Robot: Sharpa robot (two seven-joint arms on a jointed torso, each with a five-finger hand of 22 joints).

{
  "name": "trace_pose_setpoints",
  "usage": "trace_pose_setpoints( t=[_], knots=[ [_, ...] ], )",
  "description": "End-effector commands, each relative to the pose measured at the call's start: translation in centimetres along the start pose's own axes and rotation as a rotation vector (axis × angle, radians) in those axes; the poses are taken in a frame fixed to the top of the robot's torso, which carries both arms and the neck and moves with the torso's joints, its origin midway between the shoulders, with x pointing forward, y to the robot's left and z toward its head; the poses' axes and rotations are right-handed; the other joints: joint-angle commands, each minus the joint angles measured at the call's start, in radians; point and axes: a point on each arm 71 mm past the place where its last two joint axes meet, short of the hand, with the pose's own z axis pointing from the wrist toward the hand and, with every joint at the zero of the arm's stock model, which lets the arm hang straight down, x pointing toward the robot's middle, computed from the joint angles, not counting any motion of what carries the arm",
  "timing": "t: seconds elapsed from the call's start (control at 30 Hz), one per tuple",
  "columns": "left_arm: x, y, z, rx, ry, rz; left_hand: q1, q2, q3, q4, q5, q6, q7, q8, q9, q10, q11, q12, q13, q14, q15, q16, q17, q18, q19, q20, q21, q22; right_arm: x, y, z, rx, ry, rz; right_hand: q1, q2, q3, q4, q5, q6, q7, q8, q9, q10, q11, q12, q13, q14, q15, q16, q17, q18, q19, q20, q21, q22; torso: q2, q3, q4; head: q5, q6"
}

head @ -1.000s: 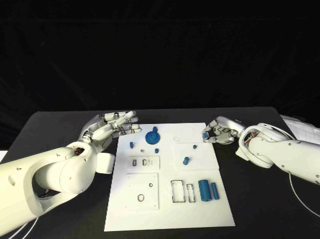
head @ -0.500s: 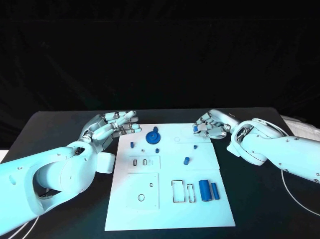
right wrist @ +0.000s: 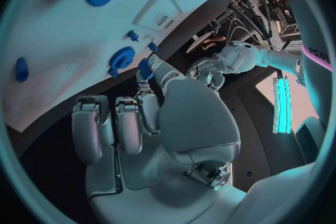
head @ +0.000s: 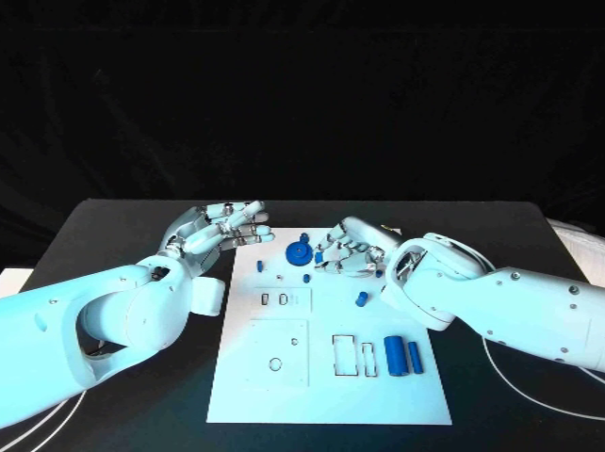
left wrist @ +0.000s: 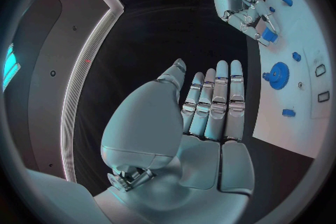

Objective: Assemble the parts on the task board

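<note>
R hand [head: 346, 252] is over the far part of the board [head: 324, 379], fingers [right wrist: 145, 70] pinching a small blue part [head: 318, 256] just beside the gear [head: 299, 252]. Wrist view shows the same: part at the fingertips, other fingers curled in, board below. Prob held well above the board and close like this so the part can go onto a seat near the gear; which seat, can't tell.

L hand [head: 219, 232] hovers at the board's far-left corner, over the bench [head: 106, 235], holding nothing. Its fingers [left wrist: 220, 101] are straight, lying side by side, thumb apart. Looks parked just off the board to keep out of the R hand's way, yet near enough to steady the board if needed.

Other parts on the board: two small pegs [head: 268, 271] nr the gear, a short peg [head: 361, 299] mid-board, two cylinders [head: 403, 356] lying side by side at the near-right next to rectangular slots [head: 353, 355]. Those look unplaced, so the task seems early-to-mid.

Next step needs fine alignment w/ the seat; risk is the part slipping from a fingertip pinch, or knuckles nudging the gear
</note>
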Motion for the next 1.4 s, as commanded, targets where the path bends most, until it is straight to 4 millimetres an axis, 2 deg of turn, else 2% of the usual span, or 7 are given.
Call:
trace_pose_setpoints(
  t=[0.03,0.13,0.27,0.53,1.07,1.17,1.4],
  knots=[
    [0.2,-0.1,0.1,0.009,0.017,-0.012,-0.002,0.011,0.001,-0.005,-0.001,0.005,-0.002,-0.005,0.000,0.007,0.001,-0.003,-0.001,0.007,-0.001,-0.006,0.001,0.012,0.007,0.002,-0.006,-0.001,1.5,1.0,0.4,0.022,0.020,-0.079,-0.003,0.007,0.008,-0.001,0.006,0.024,-0.026,0.009,0.005,-0.009,0.000,-0.008,0.060,0.089,-0.004,-0.007,0.182,-0.011,0.032,-0.010,-0.004,0.106,0.001,-0.0009,0.0006,0.012,-0.010],
    [0.2,0.0,0.1,0.009,0.016,-0.013,-0.002,0.011,0.001,-0.005,-0.001,0.005,-0.002,-0.005,0.000,0.007,0.001,-0.003,-0.001,0.007,-0.001,-0.006,0.001,0.012,0.007,0.002,-0.006,-0.001,2.9,1.8,0.7,0.015,0.045,-0.088,-0.004,0.006,0.008,-0.001,0.007,0.023,-0.026,0.008,0.005,-0.010,0.000,-0.010,0.058,0.088,-0.004,-0.008,0.180,-0.011,0.031,-0.010,-0.005,0.104,0.001,-0.0009,-0.0009,0.018,-0.013],
    [0.2,0.0,0.2,0.008,0.018,-0.014,-0.002,0.011,0.001,-0.005,-0.001,0.005,-0.002,-0.005,0.000,0.007,0.001,-0.003,-0.001,0.007,-0.001,-0.006,0.001,0.012,0.007,0.002,-0.006,-0.001,4.5,2.4,1.1,0.015,0.071,-0.096,-0.006,0.005,0.009,-0.002,0.010,0.021,-0.025,0.007,0.004,-0.012,0.001,-0.013,0.056,0.088,-0.004,-0.009,0.178,-0.010,0.030,-0.009,-0.007,0.101,0.001,-0.0013,0.0004,0.022,-0.020],
    [0.3,0.0,0.3,0.008,0.019,-0.015,-0.002,0.011,0.001,-0.005,-0.001,0.005,-0.002,-0.005,0.000,0.007,0.001,-0.003,-0.001,0.007,-0.001,-0.006,0.001,0.012,0.007,0.002,-0.006,-0.001,6.5,2.8,1.3,0.024,0.122,-0.111,-0.013,0.001,0.009,-0.002,0.012,0.020,-0.024,0.006,0.004,-0.013,0.002,-0.015,0.056,0.088,-0.003,-0.010,0.176,-0.010,0.029,-0.009,-0.008,0.100,0.001,0.0012,-0.0017,0.027,-0.030],
    [0.3,0.0,0.3,0.007,0.021,-0.016,-0.002,0.011,0.001,-0.005,-0.001,0.005,-0.002,-0.005,0.000,0.007,0.001,-0.003,-0.001,0.007,-0.001,-0.006,0.001,0.012,0.007,0.002,-0.006,-0.001,7.2,2.6,1.1,0.037,0.171,-0.153,-0.023,-0.007,0.008,-0.001,0.013,0.020,-0.023,0.005,0.003,-0.012,0.003,-0.014,0.057,0.088,-0.002,-0.011,0.176,-0.010,0.029,-0.008,-0.008,0.099,0.001,0.0029,-0.0018,0.031,-0.040],
    [0.3,0.0,0.3,0.007,0.021,-0.016,-0.002,0.011,0.001,-0.005,-0.001,0.005,-0.002,-0.005,0.000,0.007,0.001,-0.003,-0.001,0.007,-0.001,-0.006,0.001,0.012,0.007,0.002,-0.006,-0.001,7.2,2.5,1.0,0.039,0.187,-0.163,-0.031,-0.016,0.004,-0.001,0.014,0.019,-0.022,0.004,0.003,-0.013,0.004,-0.017,0.056,0.087,-0.001,-0.012,0.175,-0.010,0.028,-0.007,-0.009,0.097,0.001,0.0027,-0.0008,0.033,-0.042],
    [0.2,0.0,0.2,0.007,0.019,-0.015,-0.002,0.011,0.001,-0.005,-0.001,0.005,-0.002,-0.005,0.000,0.007,0.001,-0.003,-0.001,0.007,-0.001,-0.006,0.001,0.012,0.007,0.002,-0.006,-0.001,7.3,2.2,0.7,0.045,0.219,-0.182,-0.044,-0.033,-0.003,-0.001,0.019,0.019,-0.021,0.002,0.001,-0.015,0.004,-0.021,0.054,0.087,-0.001,-0.012,0.173,-0.009,0.027,-0.007,-0.011,0.095,0.002,0.0025,-0.0033,0.036,-0.047]
  ],
)
